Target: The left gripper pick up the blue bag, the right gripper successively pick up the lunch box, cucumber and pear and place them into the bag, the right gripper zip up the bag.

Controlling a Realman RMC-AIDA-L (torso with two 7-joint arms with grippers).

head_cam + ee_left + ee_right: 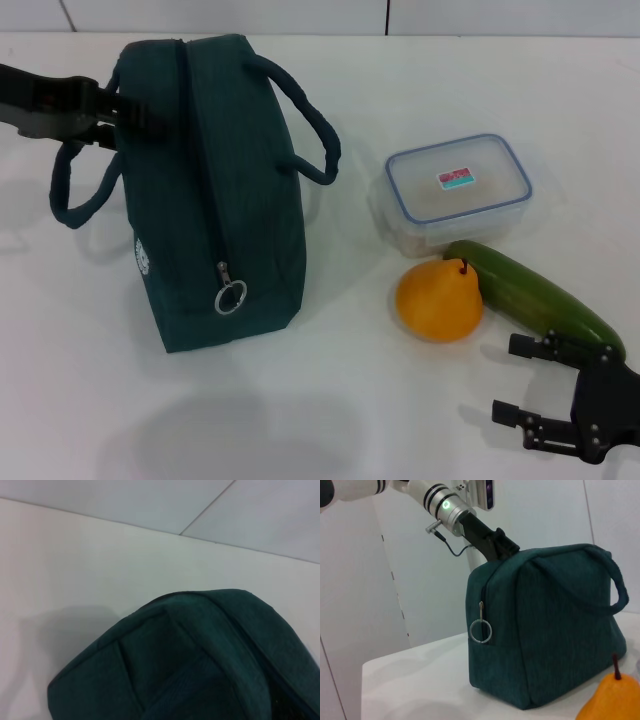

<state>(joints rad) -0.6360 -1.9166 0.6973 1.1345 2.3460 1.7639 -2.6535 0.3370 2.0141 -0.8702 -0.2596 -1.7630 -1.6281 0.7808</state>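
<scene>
The left gripper [128, 112] clamps the top of the zipped blue bag [225, 200]; beside the cucumber, the right gripper [520, 382] waits spread apart; unzipping likely comes next

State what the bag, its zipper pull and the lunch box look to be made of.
The blue bag: matte woven fabric, going by its fine ribbed weave and soft loop handles. The ring pull: probably metal, silvery and shiny. The lunch box: apparently clear, glossy plastic with a blue-rimmed lid, see-through walls.
</scene>
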